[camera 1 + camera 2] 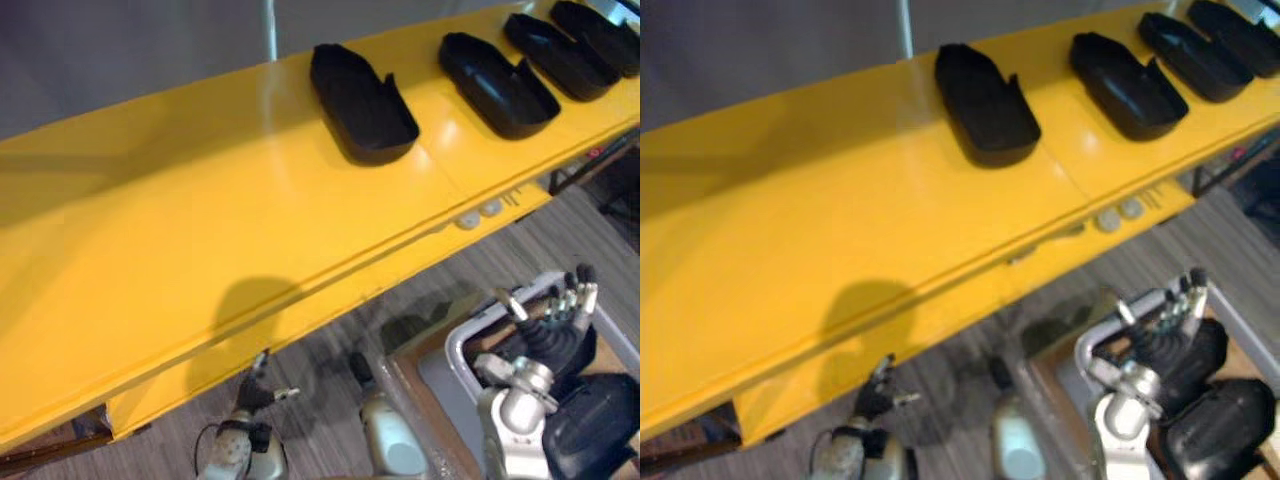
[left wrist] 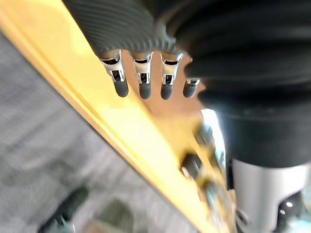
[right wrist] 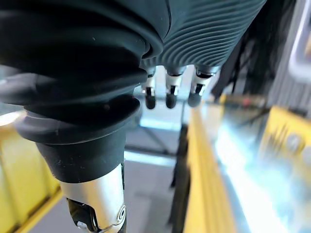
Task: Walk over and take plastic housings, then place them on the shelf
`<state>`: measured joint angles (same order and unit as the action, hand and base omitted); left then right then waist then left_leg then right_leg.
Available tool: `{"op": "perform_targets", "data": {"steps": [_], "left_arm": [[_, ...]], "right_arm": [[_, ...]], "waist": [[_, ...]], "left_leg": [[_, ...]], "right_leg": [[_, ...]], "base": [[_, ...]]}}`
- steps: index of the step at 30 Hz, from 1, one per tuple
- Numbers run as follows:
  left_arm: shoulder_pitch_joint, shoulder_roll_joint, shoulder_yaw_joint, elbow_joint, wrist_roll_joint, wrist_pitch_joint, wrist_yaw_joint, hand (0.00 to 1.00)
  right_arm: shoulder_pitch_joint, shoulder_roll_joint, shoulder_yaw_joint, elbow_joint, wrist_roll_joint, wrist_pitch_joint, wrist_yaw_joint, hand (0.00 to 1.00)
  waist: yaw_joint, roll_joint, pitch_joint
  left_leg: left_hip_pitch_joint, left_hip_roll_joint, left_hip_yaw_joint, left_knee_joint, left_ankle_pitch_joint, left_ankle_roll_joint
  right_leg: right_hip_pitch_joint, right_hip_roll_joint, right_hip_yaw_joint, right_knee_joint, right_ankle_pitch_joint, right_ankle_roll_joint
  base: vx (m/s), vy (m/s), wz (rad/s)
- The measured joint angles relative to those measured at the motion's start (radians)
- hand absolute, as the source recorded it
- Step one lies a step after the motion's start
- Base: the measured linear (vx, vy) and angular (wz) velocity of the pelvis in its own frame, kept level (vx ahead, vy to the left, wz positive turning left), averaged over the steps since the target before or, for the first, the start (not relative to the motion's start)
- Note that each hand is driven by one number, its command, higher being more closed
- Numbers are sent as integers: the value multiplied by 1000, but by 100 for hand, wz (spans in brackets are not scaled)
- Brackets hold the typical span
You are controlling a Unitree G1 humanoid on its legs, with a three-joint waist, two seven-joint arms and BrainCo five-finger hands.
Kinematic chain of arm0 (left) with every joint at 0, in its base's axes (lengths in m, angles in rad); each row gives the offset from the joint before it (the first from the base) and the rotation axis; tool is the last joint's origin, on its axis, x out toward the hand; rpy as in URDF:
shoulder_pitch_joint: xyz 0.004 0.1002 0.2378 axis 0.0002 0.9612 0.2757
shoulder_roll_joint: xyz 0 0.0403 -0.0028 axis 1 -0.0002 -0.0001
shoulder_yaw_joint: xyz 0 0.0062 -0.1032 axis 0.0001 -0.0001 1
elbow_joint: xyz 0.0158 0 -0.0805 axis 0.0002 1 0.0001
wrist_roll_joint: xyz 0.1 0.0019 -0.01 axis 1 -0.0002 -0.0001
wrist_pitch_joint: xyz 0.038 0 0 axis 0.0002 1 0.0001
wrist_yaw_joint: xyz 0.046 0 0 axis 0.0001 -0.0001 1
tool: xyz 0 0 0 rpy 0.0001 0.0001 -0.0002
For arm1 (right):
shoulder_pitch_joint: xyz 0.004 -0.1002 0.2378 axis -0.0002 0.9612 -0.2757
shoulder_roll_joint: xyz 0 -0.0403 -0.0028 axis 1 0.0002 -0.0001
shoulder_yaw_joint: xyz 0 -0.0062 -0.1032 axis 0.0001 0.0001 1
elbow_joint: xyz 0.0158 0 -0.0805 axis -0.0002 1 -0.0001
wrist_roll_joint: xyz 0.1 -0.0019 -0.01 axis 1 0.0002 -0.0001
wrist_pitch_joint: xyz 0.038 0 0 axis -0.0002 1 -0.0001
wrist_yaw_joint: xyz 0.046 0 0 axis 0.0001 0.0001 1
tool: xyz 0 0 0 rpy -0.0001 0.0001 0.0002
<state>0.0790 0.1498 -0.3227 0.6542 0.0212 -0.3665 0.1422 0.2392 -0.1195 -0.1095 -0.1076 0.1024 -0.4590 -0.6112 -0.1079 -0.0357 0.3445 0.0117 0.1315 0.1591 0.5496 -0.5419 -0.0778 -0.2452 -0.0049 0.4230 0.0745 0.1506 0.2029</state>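
Four black plastic housings in a row along the far edge of the yellow shelf, toward its right end, left hand below the front edge, fingers straight, empty, right hand loose-fingered, empty, above a grey bin

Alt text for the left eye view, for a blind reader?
Four black plastic housings lie in a row on a yellow shelf. Below its edge, the right robot hand is open by a grey bin; the left robot hand is open too.
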Motion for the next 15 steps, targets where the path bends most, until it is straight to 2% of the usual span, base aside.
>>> {"op": "perform_targets", "data": {"steps": [3, 6, 8, 11, 13, 14, 15], "left_arm": [[-73, -2, -81, 0, 27, 2, -9, 0], [-116, -6, -136, -4, 17, 29, 9, 0], [-124, -23, -156, -8, -2, 46, 33, 0], [-110, -43, -150, -25, -63, 50, 96, 0], [-94, -47, -132, -70, -67, 41, 128, 0], [-86, -45, -106, -109, -85, 37, 145, 0], [-76, -42, -74, -152, -90, 36, 151, 0]], "right_arm": [[55, 19, -37, 6, 2, -3, 31, 0], [96, 44, -39, 6, 6, -31, 99, 0], [98, 45, -37, 6, 12, -46, 150, 0], [35, 38, -16, 7, 43, -45, 225, 0], [-40, 24, 12, 18, 42, -44, 243, 0], [-98, 5, 32, 48, 44, -35, 239, 0], [-147, -13, 37, 82, 48, -18, 232, 0]], "waist": [[-39, -8, -4], [-74, -19, -12], [-77, -17, -13], [-61, -11, -13], [-36, -7, -14], [-13, -3, -11], [6, 11, -4]], "left_leg": [[22, 2, 48, 8, -18, 4], [23, -1, 71, -1, -18, 5], [21, -3, 71, -6, -18, 5], [14, -7, 40, -15, -14, 4], [-22, -17, -35, 24, -15, 5], [-60, -24, -102, 85, -26, 11], [-83, -17, -160, 163, -50, 13]], "right_leg": [[-4, 18, 48, -11, 8, -7], [-24, 21, 56, -14, 17, -19], [-33, 23, 58, -11, 19, -16], [-39, 25, 48, -8, 21, -12], [-70, 35, 37, 34, 10, -8], [-94, 50, 27, 87, -14, -10], [-102, 74, 8, 139, -33, -5]], "base": [[5, 10, -53], [26, -10, -30], [53, -22, -13], [62, -33, 8], [47, -51, 18], [24, -71, 23], [14, -61, 21]]}}
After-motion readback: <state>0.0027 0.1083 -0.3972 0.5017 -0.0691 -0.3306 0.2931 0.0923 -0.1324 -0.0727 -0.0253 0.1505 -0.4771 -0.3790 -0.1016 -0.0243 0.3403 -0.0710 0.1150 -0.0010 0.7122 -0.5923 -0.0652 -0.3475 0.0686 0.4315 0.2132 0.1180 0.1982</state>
